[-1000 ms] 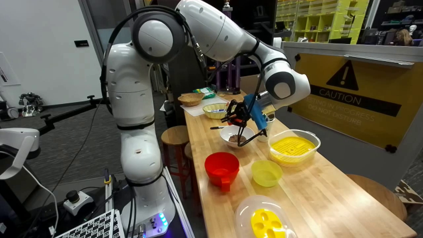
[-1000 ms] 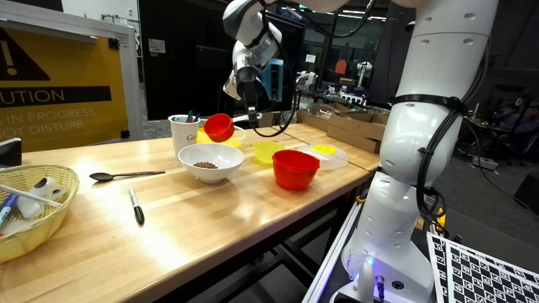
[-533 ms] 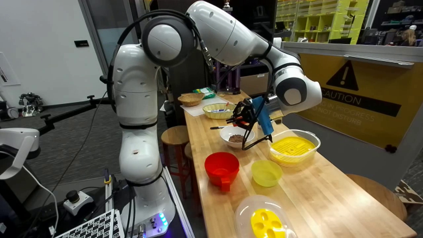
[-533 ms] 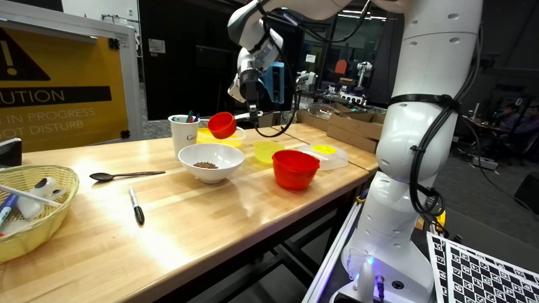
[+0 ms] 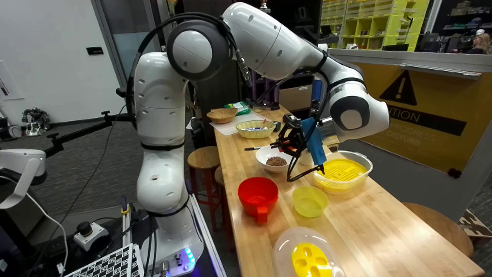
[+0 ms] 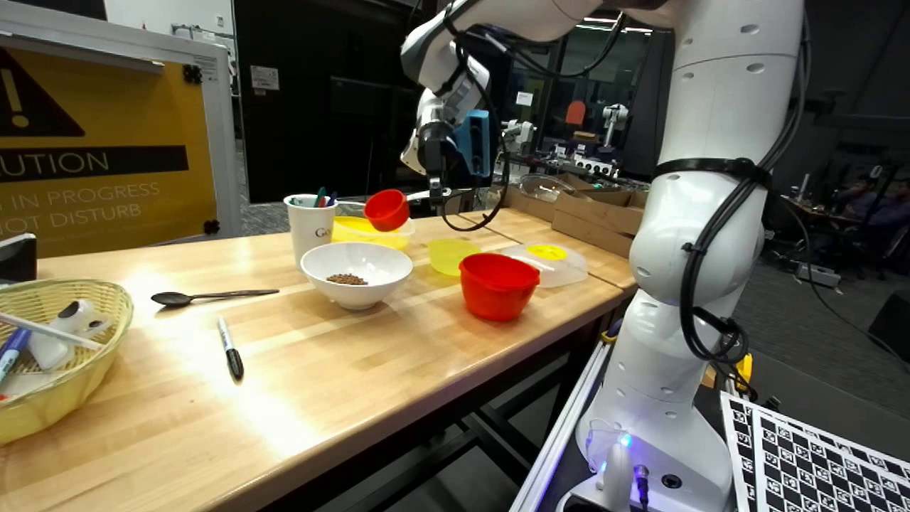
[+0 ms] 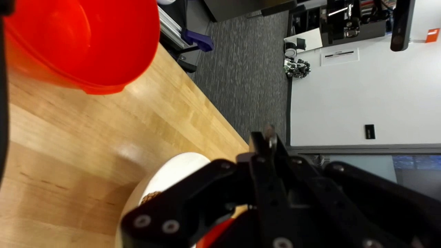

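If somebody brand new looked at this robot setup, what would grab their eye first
Probably the white robot arm, arched over the wooden table, its gripper shut on the pale handle of a red cup, up in the air near the white bowl of brown bits. After that, the bright red bowl near the table edge on the robot's side, and the yellow caution sign beyond the table.

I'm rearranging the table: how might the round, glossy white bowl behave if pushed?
The round, glossy white bowl may tip if pushed high, since it flares from a narrow base. Its smooth wall looks stiff, possibly slippery. Small brown pellets heaped inside might shift.
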### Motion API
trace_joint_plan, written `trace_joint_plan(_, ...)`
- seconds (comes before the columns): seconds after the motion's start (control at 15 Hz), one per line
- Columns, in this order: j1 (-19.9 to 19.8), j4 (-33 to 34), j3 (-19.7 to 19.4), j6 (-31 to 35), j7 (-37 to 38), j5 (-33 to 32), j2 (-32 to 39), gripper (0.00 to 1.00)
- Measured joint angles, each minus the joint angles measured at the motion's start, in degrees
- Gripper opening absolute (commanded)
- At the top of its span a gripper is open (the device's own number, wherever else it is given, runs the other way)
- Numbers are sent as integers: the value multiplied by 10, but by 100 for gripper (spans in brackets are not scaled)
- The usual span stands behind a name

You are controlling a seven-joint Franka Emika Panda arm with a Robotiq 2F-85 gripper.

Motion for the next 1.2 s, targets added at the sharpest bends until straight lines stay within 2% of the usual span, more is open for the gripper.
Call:
trace_joint_plan(0.73,-8,41,-1,15,30,2,20,1)
trace_joint_plan(1.2,-10,73,2,13,64,47,40,1)
